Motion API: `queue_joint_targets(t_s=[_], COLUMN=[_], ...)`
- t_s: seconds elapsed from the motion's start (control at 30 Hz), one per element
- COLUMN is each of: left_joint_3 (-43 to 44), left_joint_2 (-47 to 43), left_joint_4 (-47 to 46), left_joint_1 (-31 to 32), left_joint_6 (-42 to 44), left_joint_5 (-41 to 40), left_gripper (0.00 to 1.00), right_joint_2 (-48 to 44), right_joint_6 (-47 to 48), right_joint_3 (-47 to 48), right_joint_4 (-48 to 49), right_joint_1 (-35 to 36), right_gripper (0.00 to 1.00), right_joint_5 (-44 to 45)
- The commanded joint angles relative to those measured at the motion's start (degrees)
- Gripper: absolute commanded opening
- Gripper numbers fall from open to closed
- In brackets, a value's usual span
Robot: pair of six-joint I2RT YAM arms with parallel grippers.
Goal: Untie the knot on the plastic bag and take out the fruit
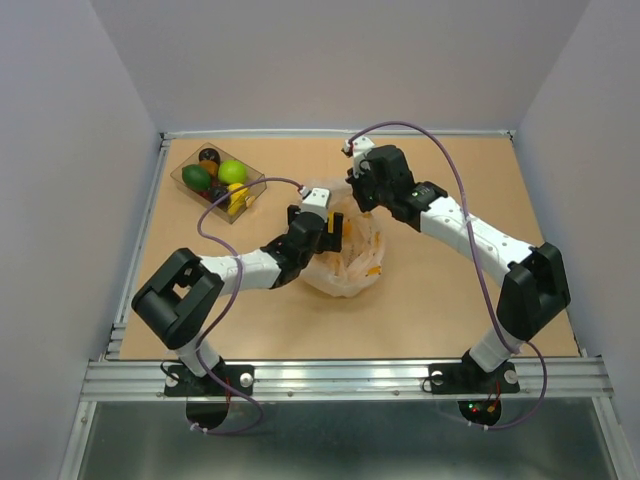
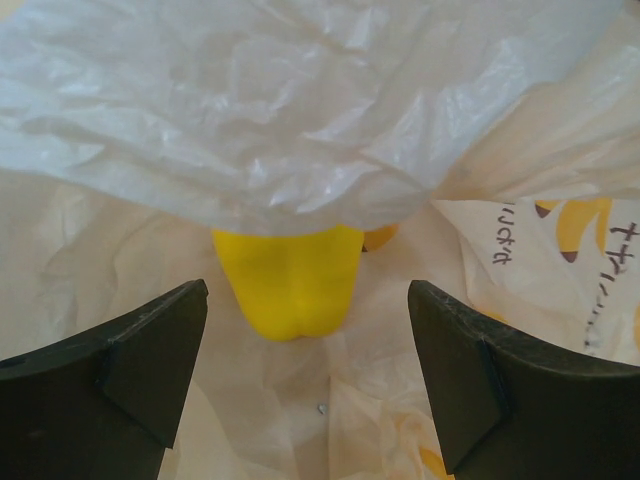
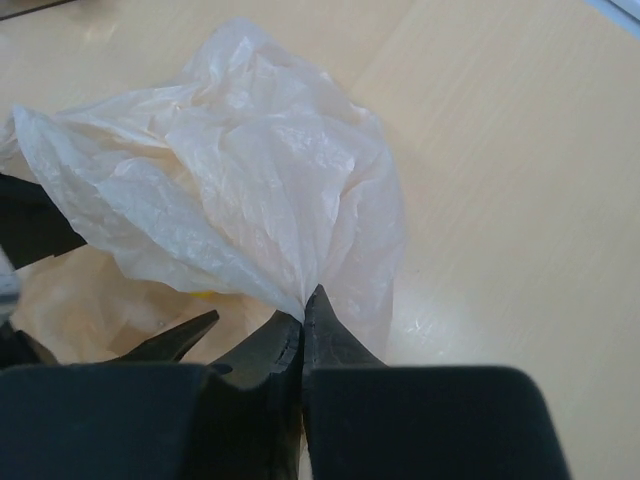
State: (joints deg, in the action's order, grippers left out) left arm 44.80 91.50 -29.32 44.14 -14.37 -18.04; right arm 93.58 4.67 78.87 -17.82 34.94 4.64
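Note:
The plastic bag (image 1: 352, 264) lies crumpled mid-table with its mouth open; the knot is out of view. My right gripper (image 1: 362, 196) is shut on the bag's thin upper edge (image 3: 240, 190) and holds that flap up. My left gripper (image 1: 335, 232) reaches into the mouth with its jaws open wide and nothing between them (image 2: 308, 350). A yellow fruit (image 2: 290, 280) lies on the bag's floor just ahead of the left fingertips, half under the raised flap (image 2: 280, 120). Behind it peeks a bit of the bag's orange print (image 2: 380, 237).
A clear rectangular tray (image 1: 182, 172) stands at the back left, holding a bright green round fruit (image 1: 232, 171), a dark green oval (image 1: 196, 178), a yellow one (image 1: 237, 196) and a black piece (image 1: 208, 155). Grey walls enclose the table.

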Motion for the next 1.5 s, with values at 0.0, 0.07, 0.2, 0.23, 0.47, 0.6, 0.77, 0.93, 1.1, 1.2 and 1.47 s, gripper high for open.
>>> queue_joint_targets(t_s=[0.0,0.07,0.2,0.23,0.47,0.6,0.77,0.93,1.1,1.2,1.47], left_joint_3=[2.8,3.5,5.9,6.3,9.8,12.2,13.5,11.9,8.2,3.9,-2.9], left_joint_2=[2.7,3.8,6.6,7.0,12.9,16.1,19.1,18.2,14.8,10.1,-2.5], left_joint_4=[-4.4,-5.0,-5.8,-6.0,-6.1,-4.3,-2.7,-3.5,-3.7,-1.7,6.7], left_joint_1=[-0.1,-0.2,-0.4,-0.4,-0.5,-0.9,-1.2,-1.2,-1.2,-1.2,-0.8], left_joint_6=[1.9,1.8,1.0,0.9,-0.4,-2.3,-3.6,-3.0,-2.9,-5.4,-8.9], left_joint_5=[-3.1,-4.4,-6.4,-6.4,-8.6,-8.1,-7.7,-6.9,-4.5,-3.4,-0.1], left_gripper=[0.93,0.93,0.93,0.93,0.91,0.87,0.76,0.46,0.10,0.02,0.00], right_joint_2=[-1.9,-2.2,-2.6,-2.7,-3.1,-3.1,-3.3,-3.2,-2.9,-2.3,0.3], right_joint_6=[-0.4,-0.6,-1.1,-1.3,-2.5,-2.7,-3.0,-3.7,-4.5,-4.6,-8.4], right_joint_3=[2.9,2.7,2.0,1.8,1.3,1.1,0.8,0.2,0.2,0.6,1.9], right_joint_4=[1.4,1.3,1.3,1.3,1.3,1.4,1.4,1.4,1.4,1.4,1.4], right_joint_1=[0.0,0.0,0.1,0.0,0.1,0.1,0.1,0.1,0.1,0.1,0.0], right_gripper=[0.00,0.00,0.01,0.00,0.00,0.00,0.00,0.00,0.01,0.00,0.00], right_joint_5=[-2.1,-2.8,-3.7,-3.8,-5.9,-6.1,-5.4,-4.3,0.1,3.4,8.5])
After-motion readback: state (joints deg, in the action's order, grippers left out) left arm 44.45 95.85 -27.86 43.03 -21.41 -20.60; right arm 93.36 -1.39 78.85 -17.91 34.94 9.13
